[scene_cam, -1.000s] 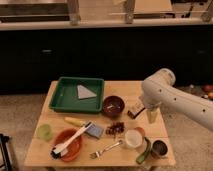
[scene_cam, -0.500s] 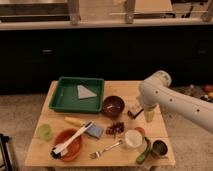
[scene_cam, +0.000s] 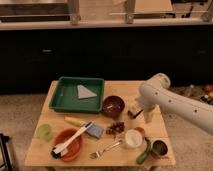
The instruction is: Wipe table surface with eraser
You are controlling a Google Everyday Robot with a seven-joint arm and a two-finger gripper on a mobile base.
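Note:
The eraser (scene_cam: 133, 111), a small block with a pale top over a dark base, sits on the light wooden table surface (scene_cam: 42, 152) just right of the maroon bowl (scene_cam: 113, 106). My white arm reaches in from the right and bends down over the table's right side. Its gripper (scene_cam: 140, 112) is low over the table, right beside the eraser, and its jaws stand open. Whether it touches the eraser I cannot tell.
A green tray (scene_cam: 62, 102) with a grey wedge lies at the back left. In front are a yellow item (scene_cam: 75, 121), a blue-grey pad (scene_cam: 95, 131), an orange bowl (scene_cam: 70, 147) with a brush, a green cup (scene_cam: 45, 132), a fork (scene_cam: 106, 149), a white cup (scene_cam: 133, 138) and a metal can (scene_cam: 159, 148).
The arm has shifted slightly and come a little lower beside the eraser. Nothing on the table has moved.

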